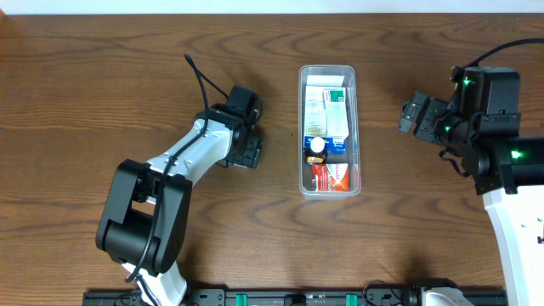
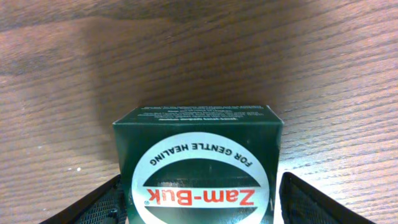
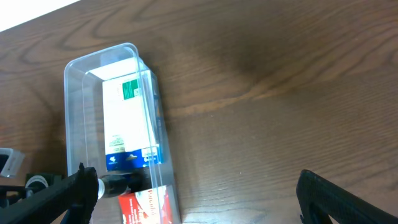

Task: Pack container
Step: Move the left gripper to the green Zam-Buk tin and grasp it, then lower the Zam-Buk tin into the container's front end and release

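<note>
Two arms are seen at a wood table (image 1: 102, 76). At left, the left gripper (image 1: 245, 153) is lowered to the tabletop, left of the container. In the left wrist view a dark green Zam-Buk box (image 2: 199, 155) is set on the wood between the fingers (image 2: 102, 205), one finger at each side of it. A thin bright gap is seen at the box's right edge. Whether the box is actually clamped cannot be told.

The container (image 1: 301, 127) is placed at table centre, long axis running far to near, upright. It is partly filled: white and green boxes (image 1: 327, 106) at the far end, a small dark bottle with a white cap (image 1: 317, 146) in the middle, a red box (image 1: 330, 176) at the near end.

At right, the right gripper (image 1: 410, 116) is held well apart from the container's right wall, pointed toward it. Its fingers (image 3: 62, 196) are spread wide and nothing is held between them.
</note>
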